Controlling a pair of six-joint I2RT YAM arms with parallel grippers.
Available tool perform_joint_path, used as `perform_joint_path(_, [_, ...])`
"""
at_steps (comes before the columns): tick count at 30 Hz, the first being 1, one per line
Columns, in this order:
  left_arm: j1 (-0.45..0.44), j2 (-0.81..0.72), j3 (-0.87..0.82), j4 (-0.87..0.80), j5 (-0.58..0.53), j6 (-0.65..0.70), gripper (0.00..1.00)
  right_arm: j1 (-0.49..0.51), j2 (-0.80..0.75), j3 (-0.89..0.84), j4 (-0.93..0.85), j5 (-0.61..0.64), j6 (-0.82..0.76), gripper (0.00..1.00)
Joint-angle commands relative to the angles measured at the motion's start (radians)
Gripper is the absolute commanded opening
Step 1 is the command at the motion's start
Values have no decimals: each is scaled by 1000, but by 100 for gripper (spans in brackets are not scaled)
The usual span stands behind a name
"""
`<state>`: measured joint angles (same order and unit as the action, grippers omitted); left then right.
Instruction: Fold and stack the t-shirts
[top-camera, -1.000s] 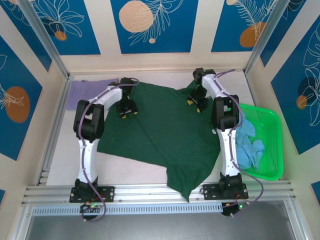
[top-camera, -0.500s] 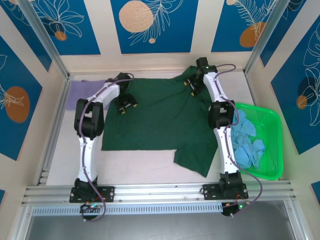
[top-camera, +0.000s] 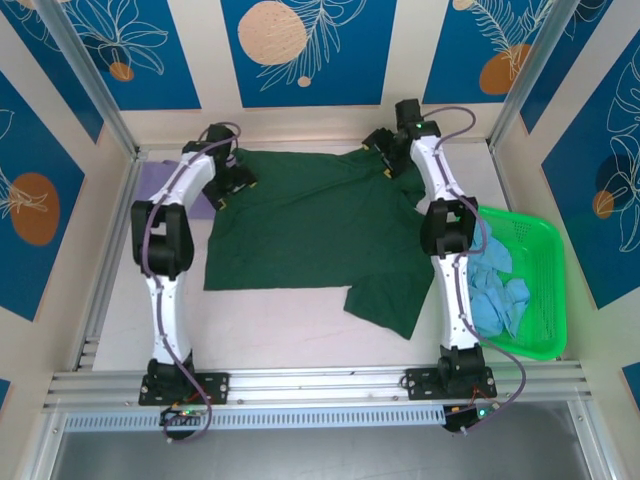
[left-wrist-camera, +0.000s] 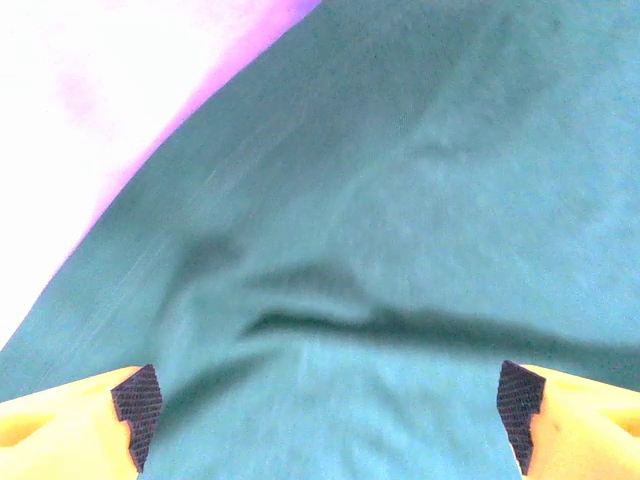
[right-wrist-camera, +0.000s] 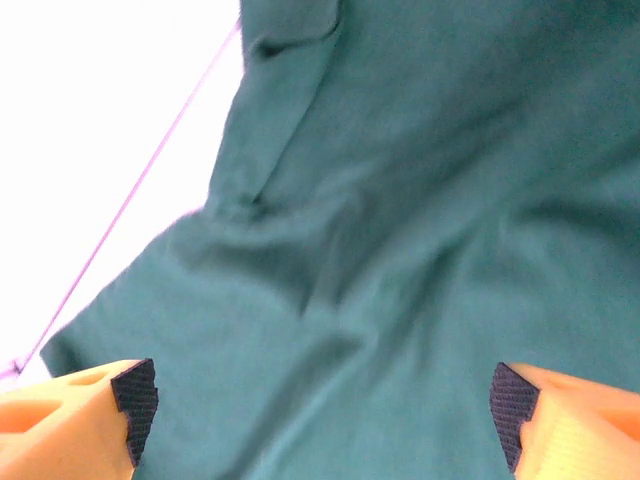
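Dark green shirt (top-camera: 310, 235) lies spread flat on the table (top-camera: 280, 335), with one flap jutting toward the near edge by the right arm. Lavender shirt (top-camera: 158, 185) lies at the far left, touching the green shirt's edge. Light blue shirts (top-camera: 497, 285) sit heaped in the basket (top-camera: 545, 250) on the right. Left gripper (top-camera: 232, 183) is at the green shirt's far left corner and right gripper (top-camera: 385, 152) at its far right corner. In the wrist views both have their jaws spread wide over green cloth.

A dark green t-shirt (top-camera: 310, 235), a lavender t-shirt (top-camera: 158, 185), light blue t-shirts (top-camera: 497, 290) in a bright green basket (top-camera: 548, 250); wall panels (top-camera: 150, 50) blue with orange discs and white leaf outlines.
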<state>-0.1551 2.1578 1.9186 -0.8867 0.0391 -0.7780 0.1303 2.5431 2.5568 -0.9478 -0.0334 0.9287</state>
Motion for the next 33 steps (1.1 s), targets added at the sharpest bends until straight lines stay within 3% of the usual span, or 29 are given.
perform_joint_path(1, [3,-250,-181,-18,-14,32,87,27,-298,-212,-116,35,-88,88])
perform_joint_path(7, [101,-481,-654,38,88,61,69,31,-823,-1039,2,6,-81,81])
perform_joint_path(11, [138,-539,-825,48,142,106,62,55,-1071,-1388,-24,-94,-55,69])
perform_joint_path(19, [206,-564,-995,105,245,77,52,166,-1295,-1723,-151,-119,34,62])
perform_joint_path(23, [216,-576,-1007,98,197,78,47,200,-1368,-1824,-132,-105,59,61])
perform_joint_path(28, [221,-660,-1027,79,99,86,47,213,-1471,-1906,-113,-52,98,60])
perform_joint_path(33, [221,-672,-1064,111,76,69,45,204,-1496,-1967,-47,-19,124,55])
